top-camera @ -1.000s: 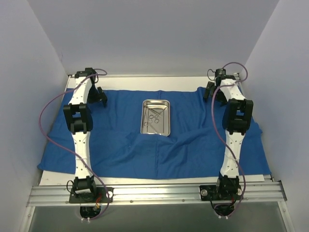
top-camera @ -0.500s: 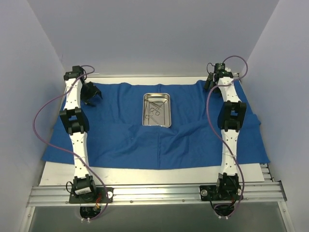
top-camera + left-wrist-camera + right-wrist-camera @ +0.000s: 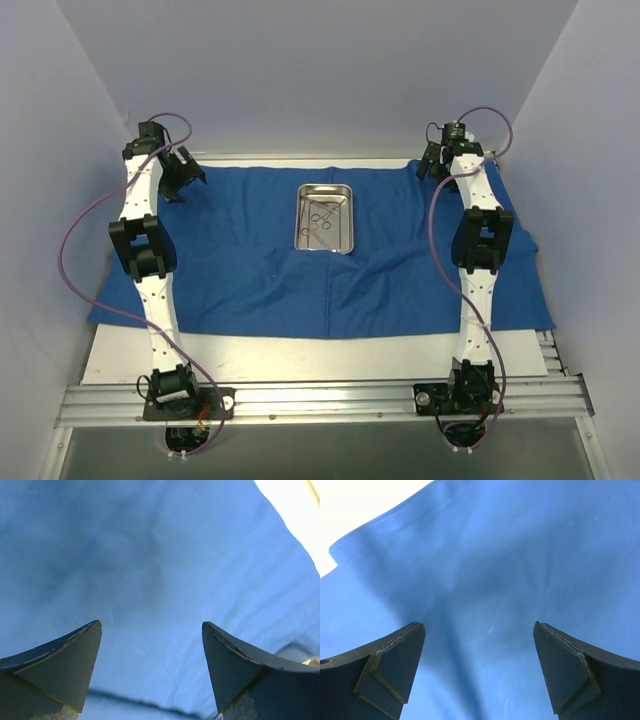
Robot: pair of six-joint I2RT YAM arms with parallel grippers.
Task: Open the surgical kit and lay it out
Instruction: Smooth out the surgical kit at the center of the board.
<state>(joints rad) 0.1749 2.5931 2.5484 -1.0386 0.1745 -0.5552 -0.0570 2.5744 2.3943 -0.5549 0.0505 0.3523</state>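
Blue cloth (image 3: 250,270): spread open over the table (image 3: 120,362), creased toward the near middle | tray (image 3: 326,218): on the cloth, centre, toward the far edge | instruments (image 3: 322,222): inside the tray, count unclear | left gripper (image 3: 150,625): jaws wide, over the cloth's far left corner | right gripper (image 3: 480,625): jaws wide, over the far right corner
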